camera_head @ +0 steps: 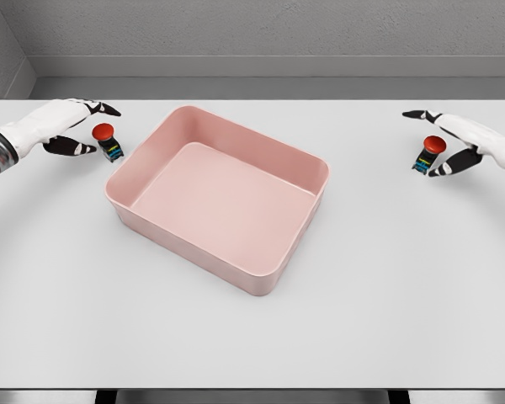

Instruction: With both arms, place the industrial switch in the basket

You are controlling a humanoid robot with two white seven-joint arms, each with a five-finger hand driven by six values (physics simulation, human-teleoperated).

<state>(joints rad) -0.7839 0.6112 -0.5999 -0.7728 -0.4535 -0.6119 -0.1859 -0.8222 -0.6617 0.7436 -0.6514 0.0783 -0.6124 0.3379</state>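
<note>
A pink rectangular basket (135, 168) sits turned at an angle in the middle of the white table, with nothing inside it. Just off its left corner stands an industrial switch (108, 140) with a red mushroom button. My left hand (91, 128) flanks that switch with spread fingers, not touching it. A second red-buttoned switch (429, 153) stands at the far right of the table. My right hand (436, 141) is open around it, thumb below and fingers above, and I see no contact.
The white table (252, 337) spreads wide in front of the basket. A grey wall runs behind the table's far edge. The left switch stands very close to the basket's wall.
</note>
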